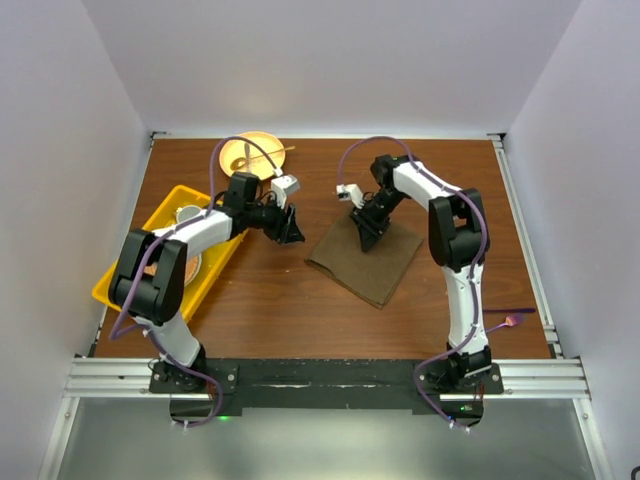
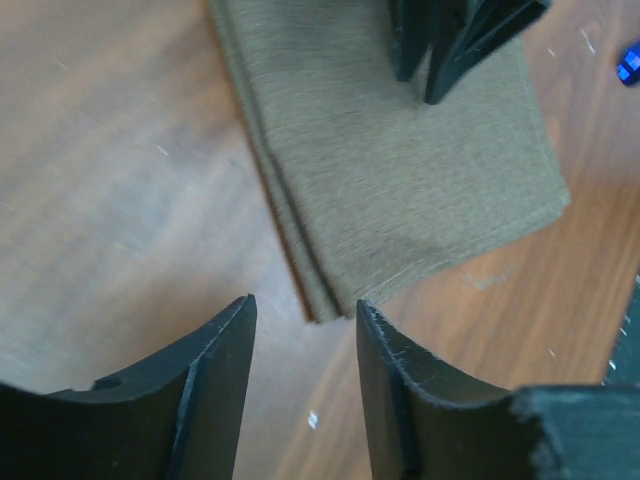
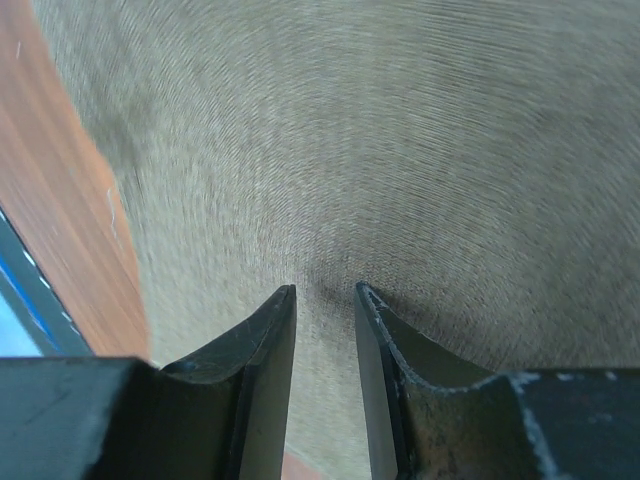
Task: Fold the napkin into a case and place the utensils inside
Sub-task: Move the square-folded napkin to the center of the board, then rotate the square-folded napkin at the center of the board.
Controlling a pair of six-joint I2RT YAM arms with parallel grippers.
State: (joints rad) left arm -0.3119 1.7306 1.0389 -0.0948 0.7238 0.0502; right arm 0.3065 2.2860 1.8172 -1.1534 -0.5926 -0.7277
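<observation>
The olive-brown napkin (image 1: 380,268) lies folded into a flat rectangle at the table's middle; its layered edge shows in the left wrist view (image 2: 400,180). My right gripper (image 1: 366,236) stands on its far part, jaws a narrow gap apart, tips pressed onto the cloth (image 3: 325,292) with nothing between them. Its fingers (image 2: 440,50) show from the left wrist. My left gripper (image 1: 291,232) is open and empty (image 2: 305,312), just left of the napkin's corner, above bare wood. A slim purple utensil (image 1: 510,319) lies at the right edge.
A yellow bin (image 1: 158,222) with dishes stands at the left. A round yellow plate (image 1: 248,154) with a thin stick-like utensil (image 1: 268,157) across it sits at the back. A small glossy blue thing (image 2: 630,60) shows at the left wrist view's edge.
</observation>
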